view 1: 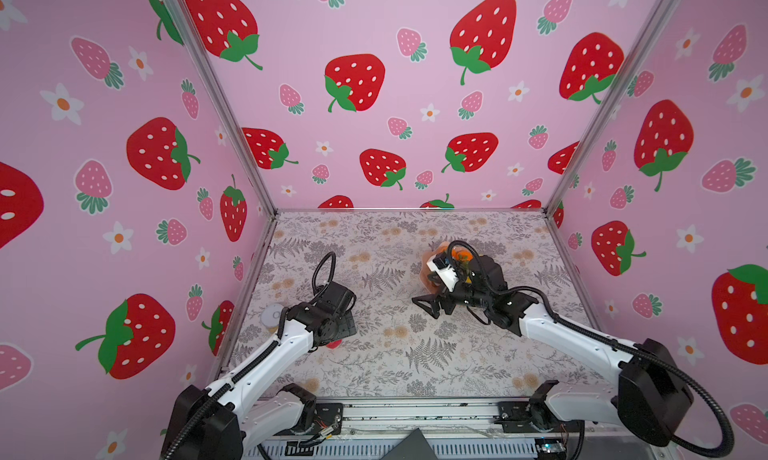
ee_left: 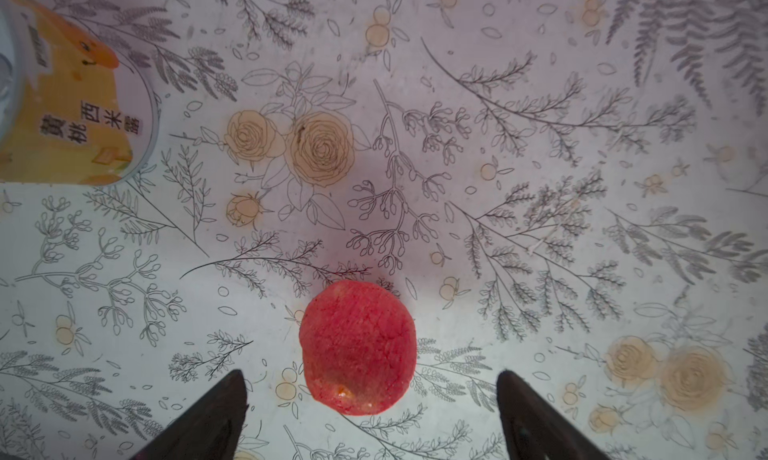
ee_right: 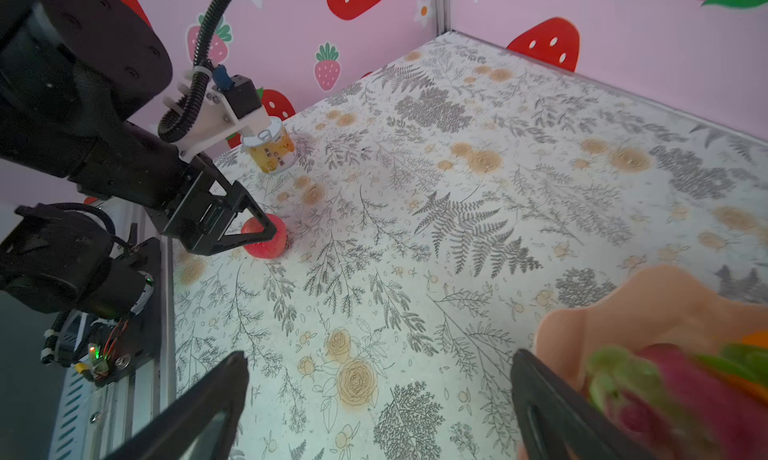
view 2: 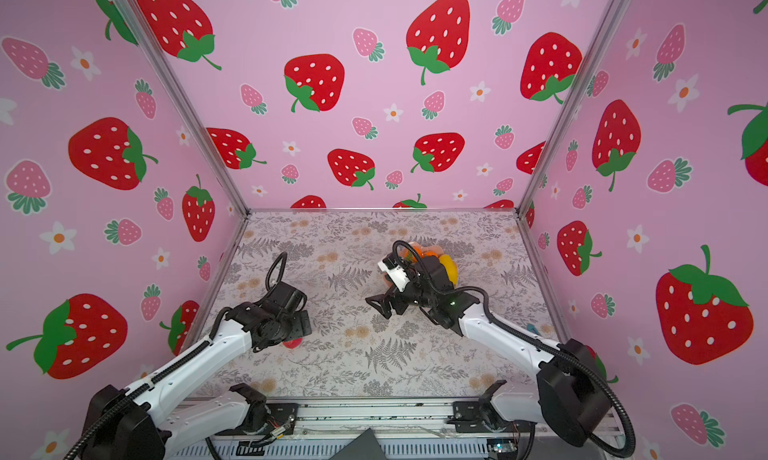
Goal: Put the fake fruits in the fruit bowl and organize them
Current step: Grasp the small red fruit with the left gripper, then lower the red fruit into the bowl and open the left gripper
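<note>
Left wrist view first: the left gripper (ee_left: 372,380) points straight down at the table (view 1: 395,354). Its two dark fingers are spread wide with the small red fruit (ee_left: 358,348) sitting between them. There is clear space on both sides, so no grip on it. That fruit rests on the flowered surface near the left edge, well apart from the bowl (ee_right: 648,296). An upright yellow can (ee_left: 79,117) stands a little way off from it.

In both top views the left arm stretches forward from its front base. The elbow is low and the wrist is folded down over the fruit, hiding most of it from above.

Over to the right arm: it reaches in from the front right corner, with the forearm angled toward the middle. The right gripper (ee_right: 380,356) lies roughly level and points across toward the left side. Its jaws are spread wide too, with nothing between them but bare table.

The bowl sits just beside that gripper, toward the back right of the table. A dragon fruit (ee_right: 673,391) lies in it, blurred and close to the lens. In a top view an orange (view 2: 428,252) and a yellow fruit (view 2: 449,269) peek out from behind the wrist, in the bowl as well.
</note>
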### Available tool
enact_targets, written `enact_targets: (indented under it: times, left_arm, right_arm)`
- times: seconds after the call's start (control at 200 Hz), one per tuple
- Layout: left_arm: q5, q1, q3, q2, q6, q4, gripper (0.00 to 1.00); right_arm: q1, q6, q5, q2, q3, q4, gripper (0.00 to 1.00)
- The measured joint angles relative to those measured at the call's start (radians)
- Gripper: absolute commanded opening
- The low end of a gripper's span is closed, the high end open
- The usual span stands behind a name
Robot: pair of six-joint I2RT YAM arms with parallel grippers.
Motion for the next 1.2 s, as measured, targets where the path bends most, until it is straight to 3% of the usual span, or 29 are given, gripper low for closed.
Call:
enact_targets:
  times: [0.265,0.55,0.79,0.955,1.201]
  left_arm:
    - [0.033,0.016,-0.056,0.071,-0.018,0.060,0.83]
    - [0.085,0.040,-0.098,0.082,-0.024,0.133,0.61]
    - [0.148,0.040,-0.075,0.078,0.011,0.175,0.56]
    - [0.216,0.003,0.098,0.142,0.073,0.241,0.56]
    - [0.338,-0.072,0.576,0.532,0.197,0.382,0.56]
  right_arm:
    - [0.010,0.008,-0.051,0.024,0.001,0.038,0.99]
    - [0.019,-0.001,-0.017,0.043,0.001,0.017,0.99]
    - [-0.035,0.033,0.045,0.050,0.000,-0.051,0.99]
    - [-0.111,0.064,0.072,-0.010,-0.025,-0.097,0.99]
    - [-0.269,0.151,0.117,-0.139,-0.066,-0.139,0.99]
